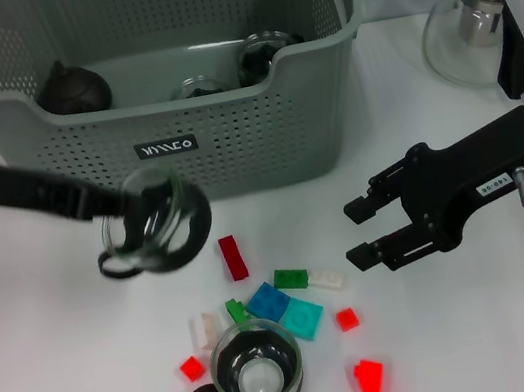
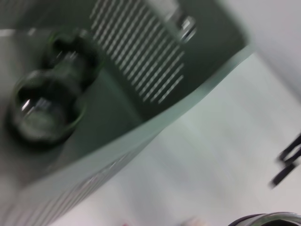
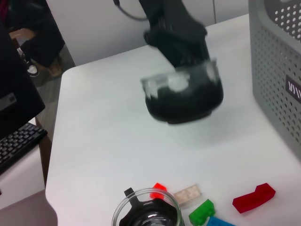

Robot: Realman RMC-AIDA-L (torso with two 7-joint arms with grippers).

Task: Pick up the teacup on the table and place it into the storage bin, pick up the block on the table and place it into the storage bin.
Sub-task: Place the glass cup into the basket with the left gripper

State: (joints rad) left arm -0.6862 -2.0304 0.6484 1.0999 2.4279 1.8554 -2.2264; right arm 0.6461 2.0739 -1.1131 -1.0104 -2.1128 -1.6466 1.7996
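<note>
Above the white surface [image 1: 60, 374], just in front of the storage bin [image 1: 234, 150], left hand [image 1: 121, 231] grips a glass teacup w/ black base [image 1: 158, 222], held clear of the surface. Right hand [image 1: 365, 231] hovers open beside scattered blocks [image 1: 282, 299]. 2nd teacup [image 1: 256, 370] stands among the blocks. Bin holds several cups. Glass teapot [image 1: 468, 12] at far right.

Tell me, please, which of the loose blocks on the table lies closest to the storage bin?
The dark red block. It lies alone, nearer the storage bin than the cluster of green, blue, white and bright red blocks around the teacup.
</note>
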